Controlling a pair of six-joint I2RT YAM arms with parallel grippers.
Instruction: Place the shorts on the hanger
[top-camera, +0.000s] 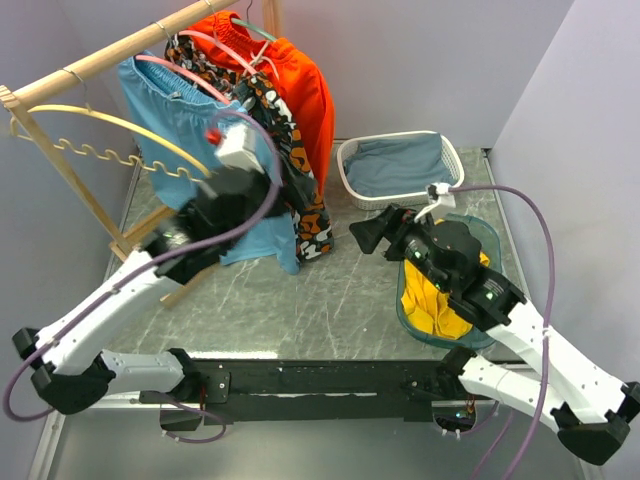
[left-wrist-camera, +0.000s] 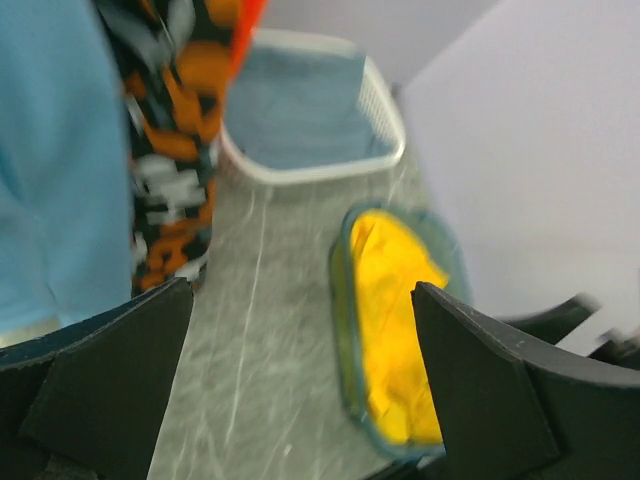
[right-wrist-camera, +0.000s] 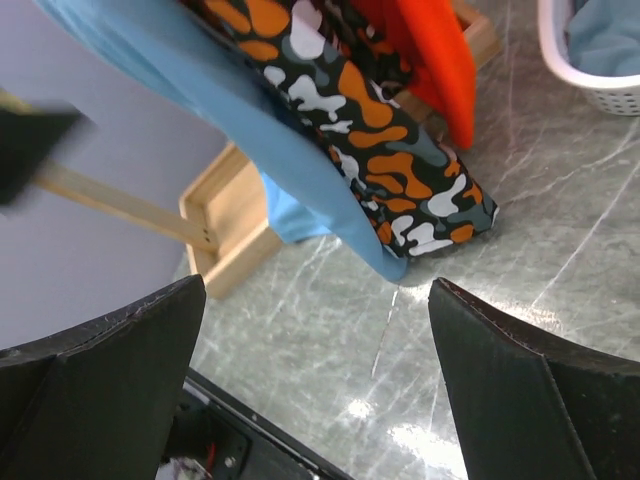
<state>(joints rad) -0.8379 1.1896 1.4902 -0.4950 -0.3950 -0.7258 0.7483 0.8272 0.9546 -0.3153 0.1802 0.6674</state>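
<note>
The sky-blue shorts (top-camera: 165, 115) hang from the thin pink hanger (top-camera: 185, 72) on the wooden rail, their leg reaching down near the tabletop. They also show in the left wrist view (left-wrist-camera: 50, 150) and the right wrist view (right-wrist-camera: 230, 100). My left gripper (top-camera: 240, 190) is blurred, just in front of the hanging shorts; it is open and empty (left-wrist-camera: 300, 300). My right gripper (top-camera: 365, 235) is open and empty over the middle of the table, right of the shorts' hem (right-wrist-camera: 318, 290).
Camouflage shorts (top-camera: 290, 150) and an orange garment (top-camera: 305, 90) hang beside the blue shorts. A yellow hanger (top-camera: 100, 120) hangs on the wooden rack (top-camera: 100, 60). A white basket (top-camera: 352, 185) holds grey-blue cloth. A green basket (top-camera: 405, 315) holds yellow cloth.
</note>
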